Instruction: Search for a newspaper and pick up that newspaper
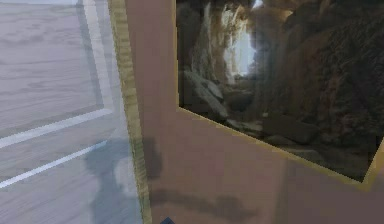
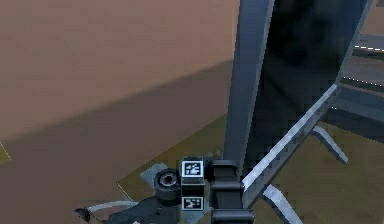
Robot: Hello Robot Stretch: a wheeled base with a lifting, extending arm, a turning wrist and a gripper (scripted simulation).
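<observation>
My arm (image 2: 222, 192) rises from the bottom edge of the arm side view, with its two white marker squares (image 2: 192, 168) at the far end. Left of them sits the gripper's dark body, and the gripper (image 2: 100, 211) reaches toward the lower left, low over an olive-brown top (image 2: 150, 165). Its far end is hard to make out, so I cannot tell whether it holds anything.
A large dark flat screen (image 2: 300, 70) on grey legs (image 2: 325, 135) stands close on the arm side view's right, against a brown wall (image 2: 100, 60). Ahead, a framed picture of a rocky cave (image 1: 280, 70) hangs on a pinkish wall (image 1: 200, 170). A white panelled door (image 1: 50, 90) lies at left.
</observation>
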